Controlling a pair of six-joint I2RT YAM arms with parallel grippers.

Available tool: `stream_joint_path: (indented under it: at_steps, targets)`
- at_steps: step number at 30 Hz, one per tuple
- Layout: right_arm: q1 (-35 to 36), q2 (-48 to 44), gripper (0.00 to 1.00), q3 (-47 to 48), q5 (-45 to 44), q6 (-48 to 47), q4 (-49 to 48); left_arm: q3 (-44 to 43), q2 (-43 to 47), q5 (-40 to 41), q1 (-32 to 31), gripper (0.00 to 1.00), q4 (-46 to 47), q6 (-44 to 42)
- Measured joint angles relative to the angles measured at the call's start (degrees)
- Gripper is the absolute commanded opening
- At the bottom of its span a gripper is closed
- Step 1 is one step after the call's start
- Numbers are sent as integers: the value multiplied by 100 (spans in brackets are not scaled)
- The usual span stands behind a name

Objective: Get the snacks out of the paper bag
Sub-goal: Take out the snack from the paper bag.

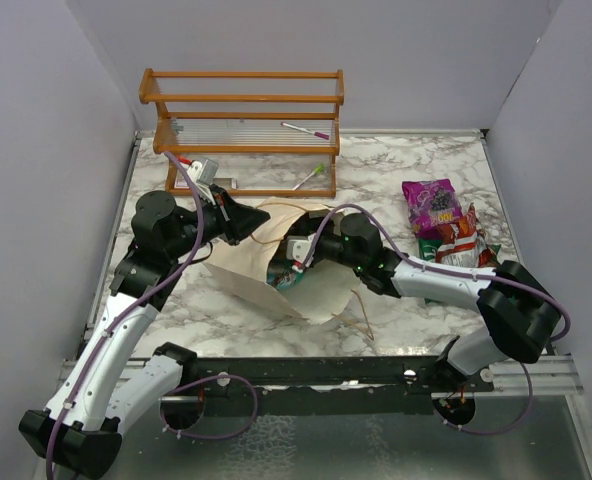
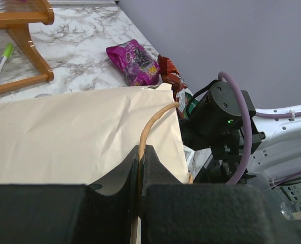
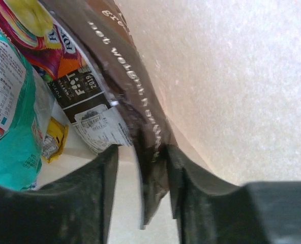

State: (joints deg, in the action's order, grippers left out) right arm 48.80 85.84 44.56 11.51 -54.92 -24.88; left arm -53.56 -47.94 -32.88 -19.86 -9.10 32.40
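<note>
The cream paper bag (image 1: 321,290) lies on its side in the middle of the table, its mouth facing right. My left gripper (image 1: 259,222) is shut on the bag's tan string handle (image 2: 151,122) and holds the mouth up. My right gripper (image 1: 288,268) is inside the bag. Its jaws stand apart around the edge of a dark brown snack packet (image 3: 135,101), which touches the right finger, with a gap on the left. Teal (image 3: 10,127), red-orange (image 3: 38,30) and yellow (image 3: 54,140) packets lie deeper in. A purple packet (image 1: 431,203) and a red one (image 1: 458,238) lie outside, to the right.
A wooden rack (image 1: 244,130) with pens stands at the back left, just behind the left gripper. The bag's other string handle (image 1: 361,318) trails toward the front rail. Purple walls close in the table on three sides.
</note>
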Motion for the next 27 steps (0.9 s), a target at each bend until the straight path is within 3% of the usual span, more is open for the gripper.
stream_joint_path:
  at_steps: [8,16,27]
  targets:
    - [20,31,2,96,164,330,-4,-2,0,37,0,0,-39,-26]
    - [74,-170,1,111,297,1178,138,-42,0,262,0,0,-162,-44]
    - [81,-1576,1,-212,317,2743,299,-44,4,717,-2,0,-378,-44]
